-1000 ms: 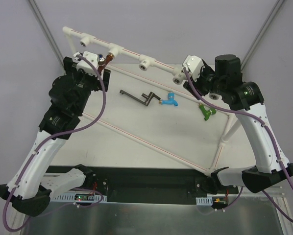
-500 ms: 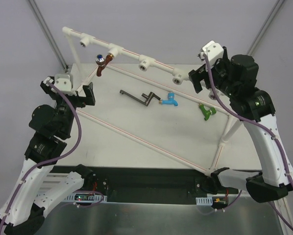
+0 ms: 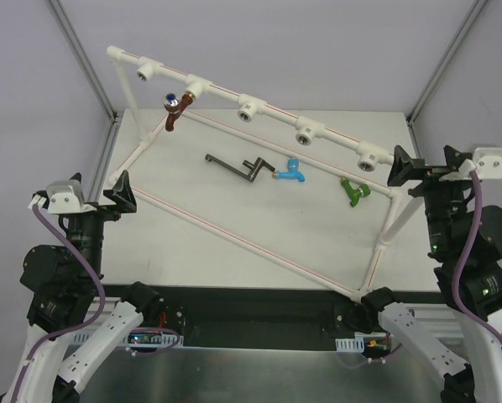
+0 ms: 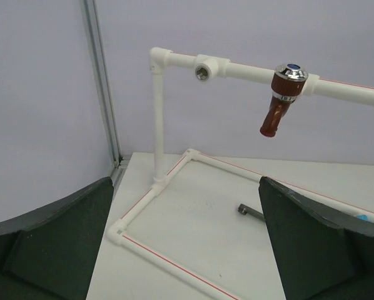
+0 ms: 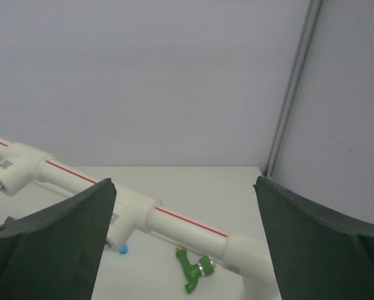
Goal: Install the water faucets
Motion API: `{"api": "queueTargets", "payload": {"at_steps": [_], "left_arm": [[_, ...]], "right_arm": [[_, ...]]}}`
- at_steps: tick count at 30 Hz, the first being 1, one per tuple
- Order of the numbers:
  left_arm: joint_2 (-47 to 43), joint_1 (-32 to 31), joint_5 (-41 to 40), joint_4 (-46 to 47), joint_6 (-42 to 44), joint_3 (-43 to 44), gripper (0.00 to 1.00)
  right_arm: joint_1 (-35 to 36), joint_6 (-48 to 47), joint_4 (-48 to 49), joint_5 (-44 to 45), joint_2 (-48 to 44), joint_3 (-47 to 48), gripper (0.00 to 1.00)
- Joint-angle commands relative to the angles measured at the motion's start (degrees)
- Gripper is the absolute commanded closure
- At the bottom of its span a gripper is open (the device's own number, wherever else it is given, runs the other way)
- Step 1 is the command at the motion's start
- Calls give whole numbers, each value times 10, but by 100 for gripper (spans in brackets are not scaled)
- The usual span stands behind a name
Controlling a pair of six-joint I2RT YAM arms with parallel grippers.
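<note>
The red-brown faucet (image 3: 174, 111) with a shiny bluish knob hangs from the second socket of the white pipe frame (image 3: 276, 116); it also shows in the left wrist view (image 4: 279, 103). The blue faucet (image 3: 291, 173) and the green faucet (image 3: 352, 191) lie loose on the table. The green faucet shows under the pipe in the right wrist view (image 5: 193, 270). My left gripper (image 3: 100, 195) is open and empty at the left, by the frame's left corner. My right gripper (image 3: 423, 170) is open and empty at the right, beside the frame's end post.
A dark crank-shaped tool (image 3: 238, 166) lies left of the blue faucet. The frame's floor pipes (image 3: 234, 235) run diagonally across the white table. Several open sockets (image 3: 249, 107) line the raised pipe. Metal cage posts (image 3: 83, 59) stand at the back corners.
Both arms have moved away from the raised pipe. The left gripper has left the red-brown faucet, which stays in its socket. The right gripper has moved right, off the pipe.
</note>
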Motion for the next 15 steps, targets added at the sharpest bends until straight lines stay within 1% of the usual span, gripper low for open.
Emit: {"api": "queueTargets", "payload": {"at_steps": [1, 5, 9, 11, 15], "left_arm": [[-37, 5, -23, 23, -15, -30, 1], [-60, 6, -32, 30, -20, -57, 1], [-87, 20, -25, 68, -24, -114, 1], [-102, 42, -4, 82, -33, -136, 1], [-113, 85, 32, 87, -62, -155, 1]], "right_arm": [[0, 33, 49, 110, -54, -63, 4], [0, 12, 31, 133, -102, -105, 4], [0, -3, 29, 161, -145, -151, 4], [0, -10, 37, 179, -167, -172, 4], [0, -33, 48, 208, -179, -186, 4]]}}
